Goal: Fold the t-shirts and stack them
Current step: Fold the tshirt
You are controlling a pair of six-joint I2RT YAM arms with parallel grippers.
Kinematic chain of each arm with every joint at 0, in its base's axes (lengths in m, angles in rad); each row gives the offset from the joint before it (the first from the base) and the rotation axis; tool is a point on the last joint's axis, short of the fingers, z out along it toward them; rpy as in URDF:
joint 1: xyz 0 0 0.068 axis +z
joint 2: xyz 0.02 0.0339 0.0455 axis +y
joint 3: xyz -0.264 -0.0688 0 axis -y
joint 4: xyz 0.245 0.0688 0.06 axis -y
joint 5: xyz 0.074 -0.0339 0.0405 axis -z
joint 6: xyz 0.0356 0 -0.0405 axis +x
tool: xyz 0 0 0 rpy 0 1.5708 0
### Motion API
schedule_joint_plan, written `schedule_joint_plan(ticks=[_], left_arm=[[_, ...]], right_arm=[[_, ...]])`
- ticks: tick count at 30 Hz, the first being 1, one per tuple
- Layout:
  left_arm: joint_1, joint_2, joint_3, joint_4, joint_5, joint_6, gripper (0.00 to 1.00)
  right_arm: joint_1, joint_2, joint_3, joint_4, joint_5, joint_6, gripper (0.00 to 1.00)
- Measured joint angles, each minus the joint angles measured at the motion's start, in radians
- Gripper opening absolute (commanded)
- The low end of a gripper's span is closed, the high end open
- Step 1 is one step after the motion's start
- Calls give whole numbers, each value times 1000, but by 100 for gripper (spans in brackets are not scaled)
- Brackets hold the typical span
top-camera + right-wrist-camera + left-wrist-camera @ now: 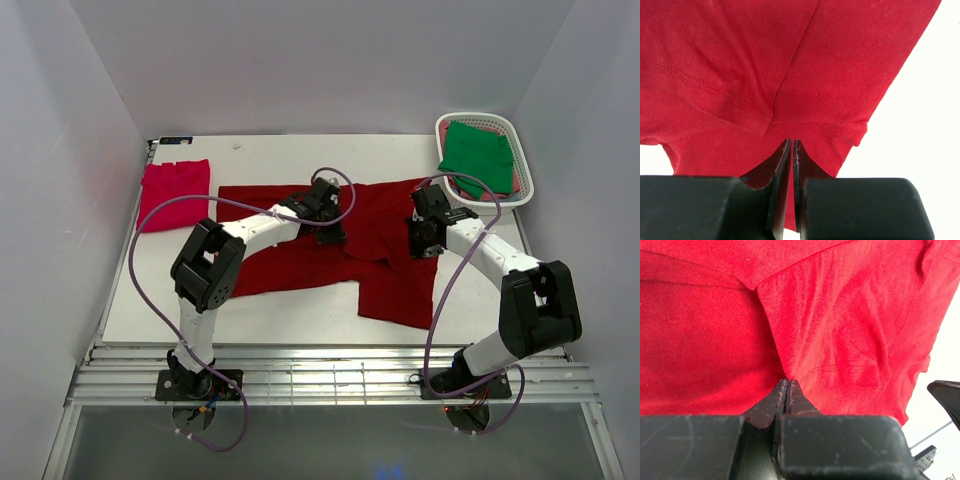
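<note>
left fingers (782, 397) clamped on the red shirt (385, 285), right fingers empty above it.

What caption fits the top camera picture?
Left gripper pinches the dark red t-shirt on the table; right gripper is empty above it.

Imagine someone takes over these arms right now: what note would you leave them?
Left gripper: shut, pinching the dark red t-shirt near its middle.
Right gripper: shut and empty above the same shirt, further right.
That shirt lies spread and rumpled on the table, not yet folded.
The pink t-shirt lies folded at far left; the green t-shirt sits in the white basket, far right.
Left: fold the red one, stack all three.
</note>
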Motion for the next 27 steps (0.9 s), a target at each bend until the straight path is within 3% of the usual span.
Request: schedule_joint_plan(ticks=[3, 8, 11, 22, 27], left_arm=[[0, -11, -7, -4, -1, 0, 11], [0, -11, -8, -19, 4, 8, 32], [0, -9, -8, -36, 16, 14, 39], [12, -12, 31, -57, -12, 111, 44], [108, -17, 74, -71, -68, 152, 43]], right_arm=[[0, 2, 0, 1, 6, 0, 15], [-2, 71, 50, 0, 39, 6, 32], [-11, 143, 124, -1, 55, 6, 41], [-61, 369, 376, 16, 69, -12, 41], [-74, 432, 388, 19, 60, -16, 38]])
